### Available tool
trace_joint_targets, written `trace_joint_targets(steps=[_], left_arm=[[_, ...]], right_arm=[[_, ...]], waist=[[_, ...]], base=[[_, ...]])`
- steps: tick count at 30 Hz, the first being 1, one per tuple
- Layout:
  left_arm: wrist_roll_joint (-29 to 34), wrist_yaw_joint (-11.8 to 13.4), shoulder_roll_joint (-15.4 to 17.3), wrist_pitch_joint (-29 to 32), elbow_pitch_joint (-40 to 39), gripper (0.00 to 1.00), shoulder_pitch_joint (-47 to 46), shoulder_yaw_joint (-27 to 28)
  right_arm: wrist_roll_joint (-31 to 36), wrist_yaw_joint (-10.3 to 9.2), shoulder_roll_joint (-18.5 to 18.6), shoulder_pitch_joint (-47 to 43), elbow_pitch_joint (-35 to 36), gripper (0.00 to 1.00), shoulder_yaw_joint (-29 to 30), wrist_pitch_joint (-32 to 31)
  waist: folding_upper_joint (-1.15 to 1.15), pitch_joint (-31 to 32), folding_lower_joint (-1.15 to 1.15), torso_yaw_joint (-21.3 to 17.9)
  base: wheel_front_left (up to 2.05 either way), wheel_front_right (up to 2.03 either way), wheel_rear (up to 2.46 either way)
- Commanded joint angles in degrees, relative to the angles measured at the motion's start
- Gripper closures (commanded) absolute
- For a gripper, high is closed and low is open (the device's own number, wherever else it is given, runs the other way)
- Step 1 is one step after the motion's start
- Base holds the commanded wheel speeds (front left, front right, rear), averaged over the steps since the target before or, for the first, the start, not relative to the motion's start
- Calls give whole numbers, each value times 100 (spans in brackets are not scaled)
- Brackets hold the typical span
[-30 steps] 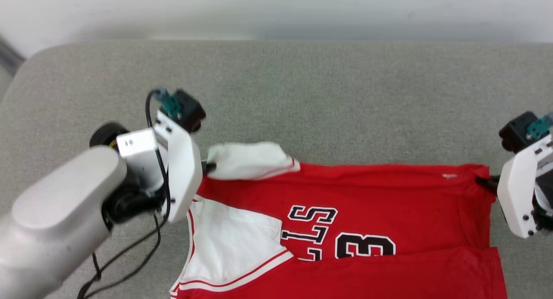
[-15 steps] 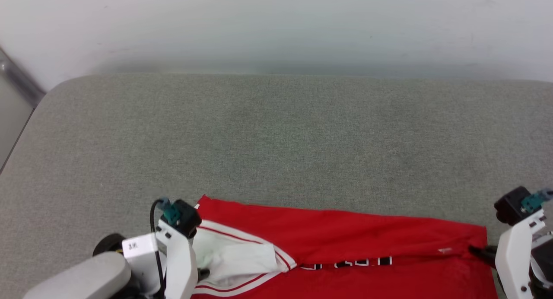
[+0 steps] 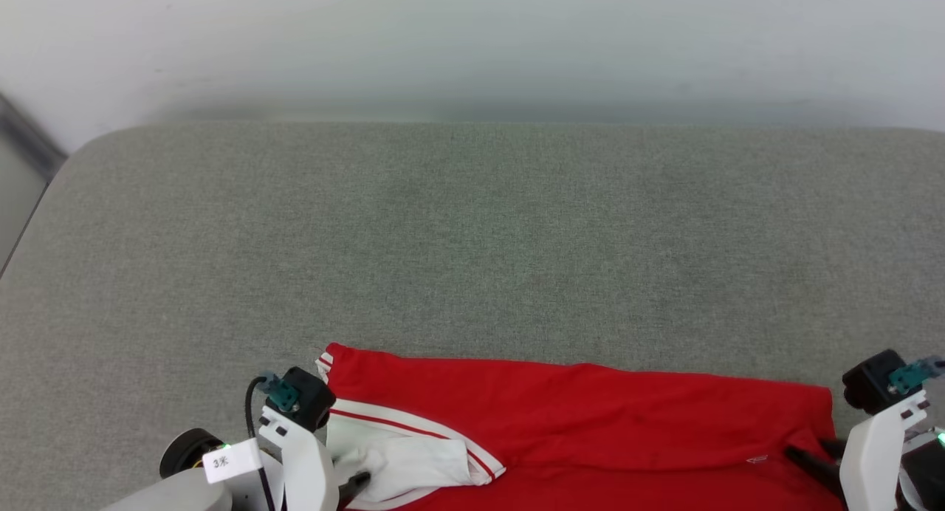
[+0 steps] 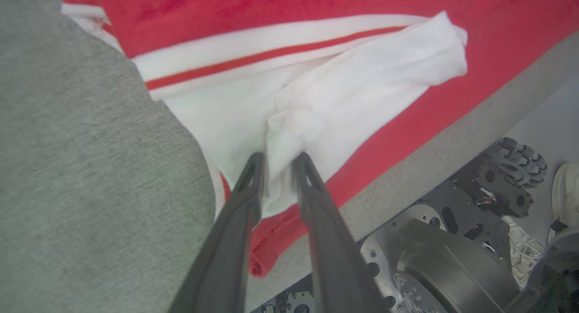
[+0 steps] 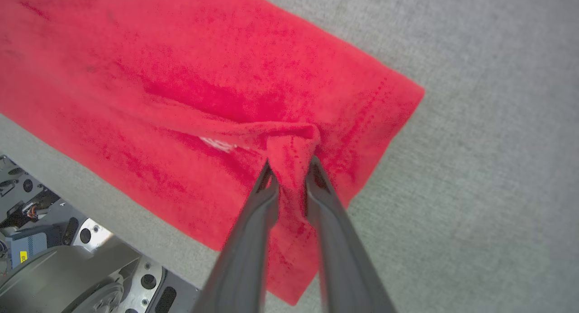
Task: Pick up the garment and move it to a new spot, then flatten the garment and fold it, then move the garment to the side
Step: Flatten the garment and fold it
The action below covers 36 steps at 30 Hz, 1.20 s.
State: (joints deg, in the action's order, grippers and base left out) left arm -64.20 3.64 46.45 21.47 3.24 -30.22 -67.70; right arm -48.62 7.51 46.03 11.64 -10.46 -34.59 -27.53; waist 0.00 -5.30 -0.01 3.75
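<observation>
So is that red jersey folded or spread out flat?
Folded: the jersey lies doubled over as a narrow red band, a white sleeve bunched on top. The left hand and right hand are each letting go of an end.

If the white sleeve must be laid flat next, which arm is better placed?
Probably the left. The left gripper is opening around the white sleeve of the garment, while the right gripper is opening around the plain red end on the other side.
</observation>
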Motion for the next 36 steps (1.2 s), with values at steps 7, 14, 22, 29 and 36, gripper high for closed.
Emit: trace_joint_targets(steps=[7,14,22,29,36], left_arm=[[512,715,-5,-1487,-238,0,316,470],[942,1529,-159,-2926,-202,0,638,911],[1234,2146,-585,-3655,-74,0,1196,1612],[2035,2216,-1125,-3669,-264,0,1774,2734],[3006,1863,-1848,-3670,-297,0,2357,3824]], right_arm=[[-86,-3,133,-281,538,0,846,416],[-167,-3,-153,-698,546,0,1927,643],[-446,-3,-563,-1174,98,0,2830,658],[-601,-2,-922,-1406,-153,0,2976,535],[-753,-2,-1285,-1447,-605,0,2889,376]], waist=[[0,283,1,1],[0,369,1,43],[0,293,1,157],[0,159,1,242],[0,-25,1,349]], base=[[0,0,0],[0,0,0],[0,0,0],[0,0,0],[0,0,0]])
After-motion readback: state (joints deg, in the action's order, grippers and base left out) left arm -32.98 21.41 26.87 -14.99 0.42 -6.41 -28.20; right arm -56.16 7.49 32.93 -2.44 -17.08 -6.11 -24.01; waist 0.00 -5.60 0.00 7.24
